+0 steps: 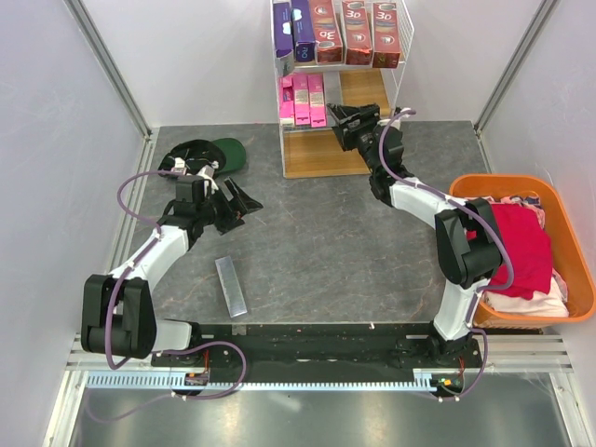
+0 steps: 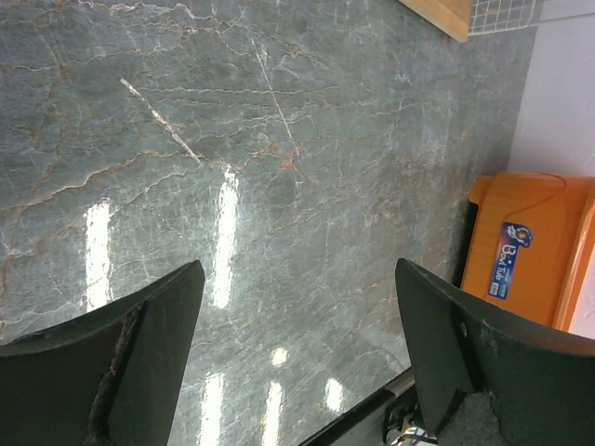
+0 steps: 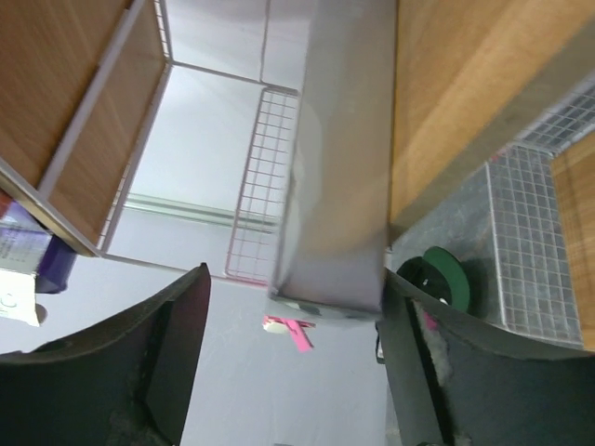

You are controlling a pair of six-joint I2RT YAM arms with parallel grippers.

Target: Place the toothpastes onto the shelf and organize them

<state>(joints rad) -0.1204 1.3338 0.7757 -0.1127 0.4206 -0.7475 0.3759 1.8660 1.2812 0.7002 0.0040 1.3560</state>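
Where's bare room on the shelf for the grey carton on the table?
Middle board, right of the pink cartons, bare behind the right gripper; bottom board bare at its left. Top board crowded with purple cartons and red cartons.

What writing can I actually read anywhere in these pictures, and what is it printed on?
"3D": white print on the dark red rectangular cartons, on the top board of the white wire shelf.
Purple cartons beside them: white print, too small to read.
Blue sticker on the orange plastic basket: blurred, unreadable.
Bright pink cartons and the silver-grey carton on the table: nothing legible.
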